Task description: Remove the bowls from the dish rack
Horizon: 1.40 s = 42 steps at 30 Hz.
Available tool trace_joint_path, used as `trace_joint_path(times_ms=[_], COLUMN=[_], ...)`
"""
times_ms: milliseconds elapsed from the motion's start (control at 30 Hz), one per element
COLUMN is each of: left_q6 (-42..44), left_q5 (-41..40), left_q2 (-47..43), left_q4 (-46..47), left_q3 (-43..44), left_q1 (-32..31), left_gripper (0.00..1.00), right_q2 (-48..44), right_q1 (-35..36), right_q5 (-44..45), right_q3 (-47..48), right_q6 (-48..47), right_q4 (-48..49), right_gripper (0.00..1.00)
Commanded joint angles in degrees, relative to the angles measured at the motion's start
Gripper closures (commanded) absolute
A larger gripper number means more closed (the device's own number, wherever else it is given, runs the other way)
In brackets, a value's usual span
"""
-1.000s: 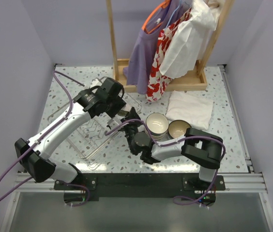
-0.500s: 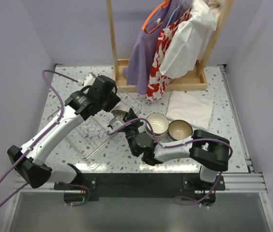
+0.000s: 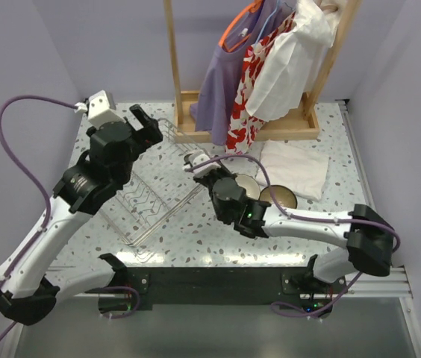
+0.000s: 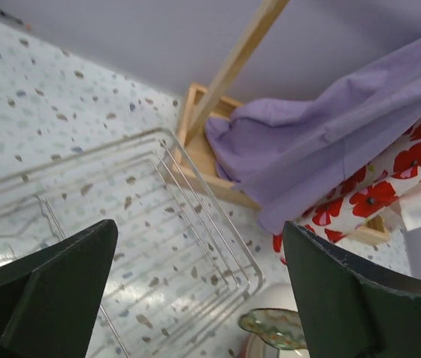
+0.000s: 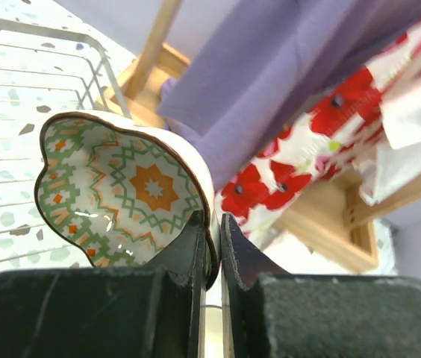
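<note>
Right fingers (image 5: 192, 242) clamped on the patterned bowl (image 5: 121, 194) rim, one inside, one outside. Bowl is round, no long axis; mouth tilted toward the wrist camera. It's airborne just off the dish rack (image 3: 145, 205) right edge. Two bowls (image 3: 279, 196) sit on the table (image 3: 195, 231) further right. Left fingers (image 4: 54, 291) spread wide above the rack.

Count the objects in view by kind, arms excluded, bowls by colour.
Bowls: 3 (patterned bowl in the right end effector, white bowl, beige bowl; any stacked underneath are hidden)
Dish rack: 1
Clothes stand: 1
Hanging garments: 3 (purple garment, red floral garment, white garment)
Folded white cloth: 1
Total: 9
</note>
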Motion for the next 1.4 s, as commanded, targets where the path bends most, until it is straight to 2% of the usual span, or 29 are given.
trace_joint_path(times_ms=[0, 33, 100, 133, 233, 367, 533, 633, 900, 1033, 1100, 1200, 1367], left_q6=[14.9, 15.7, 17.7, 18.8, 20.9, 22.7, 23.0, 23.1, 22.7, 22.9, 23.1, 23.9, 25.2], left_q5=[-5.9, -6.0, -5.2, -4.2, -0.3, 5.0, 7.0, 8.4, 10.9, 12.8, 13.5, 14.0, 14.7], left_q2=[-6.2, -8.7, -11.2, -13.4, -17.7, -21.7, -25.8, -28.0, -30.5, -29.8, -29.6, -29.7, -30.3], left_q4=[9.5, 10.7, 11.7, 13.0, 14.4, 15.2, 15.3, 16.0, 17.9, 18.6, 18.8, 19.4, 18.6], left_q3=[-7.8, -9.3, -13.5, -14.8, -19.2, -24.3, -28.5, -31.3, -36.0, -36.6, -36.7, -36.9, -36.7], left_q1=[0.2, 0.2, 0.2, 0.2, 0.3, 0.2, 0.2, 0.3, 0.3, 0.2, 0.3, 0.2, 0.3], left_gripper=[0.00, 0.00, 0.00, 0.00, 0.00, 0.00, 0.00, 0.00, 0.00, 0.00, 0.00, 0.00, 0.00], right_q2=[-7.6, -8.2, -9.8, -10.2, -12.8, -16.1, -18.4, -20.4, -25.1, -26.8, -26.6, -26.2, -21.7], right_q1=[-4.9, -5.7, -8.0, -8.8, -12.8, -19.4, -25.9, -33.4, -53.2, -66.3, -66.7, -71.3, -77.0], right_q5=[-3.3, -4.6, -6.5, -8.2, -11.8, -18.4, -24.4, -27.2, -39.8, -44.5, -42.5, -43.2, -50.0], right_q3=[8.3, 9.3, 12.5, 13.6, 15.9, 16.2, 16.3, 15.2, 10.6, 7.4, 5.3, 1.2, -5.6], right_q6=[18.0, 19.8, 23.7, 25.3, 32.2, 39.7, 45.4, 47.7, 49.2, 49.9, 50.9, 53.0, 55.6], right_q4=[-25.1, -32.2, -39.1, -45.6, -55.7, -65.5, -76.7, -81.5, -88.0, -88.3, -87.8, -84.7, -78.9], right_gripper=[1.00, 1.00, 1.00, 1.00, 1.00, 1.00, 1.00, 1.00, 1.00, 1.00, 1.00, 1.00, 1.00])
